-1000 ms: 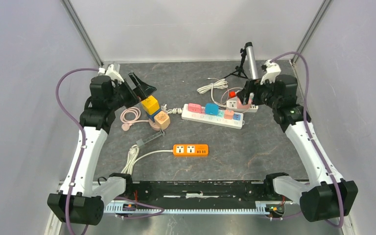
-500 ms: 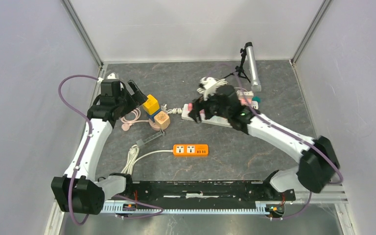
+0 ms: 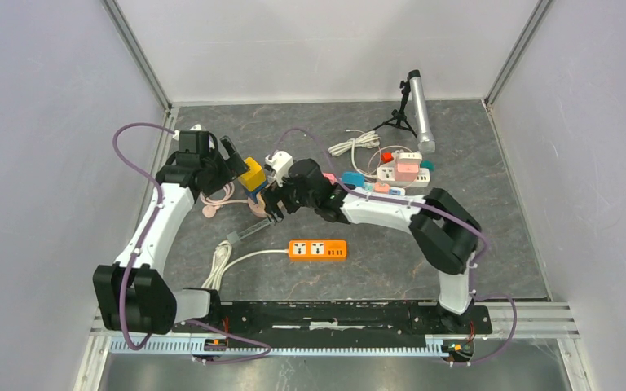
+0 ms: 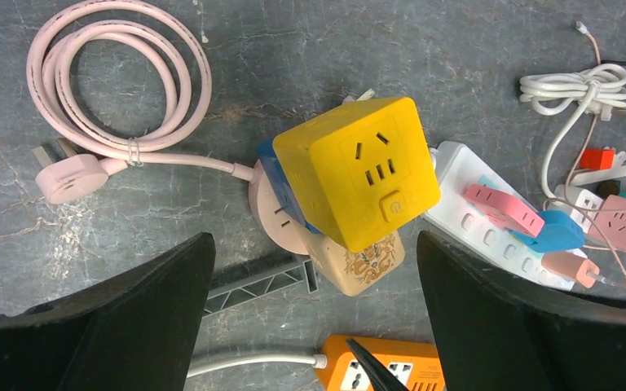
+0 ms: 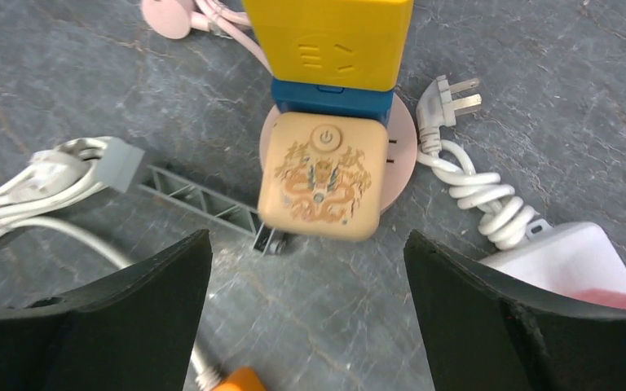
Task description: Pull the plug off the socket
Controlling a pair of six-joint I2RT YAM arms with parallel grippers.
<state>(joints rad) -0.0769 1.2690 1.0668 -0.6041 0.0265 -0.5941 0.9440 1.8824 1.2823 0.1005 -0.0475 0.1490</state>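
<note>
Table [image 3: 473, 244]: grey stone-look top, crowded with strips, adapters and leads.
Left gripper [image 4: 311, 240]: jaws spread wide, empty, hovering above the yellow cube adapter [image 4: 359, 175].
Right gripper [image 5: 306, 238]: jaws wide apart, empty, hovering over the beige dragon adapter [image 5: 319, 175].
White power strip [image 4: 489, 236]: just right of the stack, loaded with pink and blue plugs.
Orange power strip [image 3: 318, 249]: flat, nearer the arm bases, apart from the stack.
Pink round socket [image 5: 402, 142]: flat on the table, mostly hidden under the yellow cube adapter, blue plug [image 5: 332, 94] and beige dragon adapter, all packed together.
Pink coiled lead [image 4: 114, 73]: left of the socket, joined to it.
Grey truss piece [image 5: 200, 204]: just beside the beige dragon adapter's corner.
</note>
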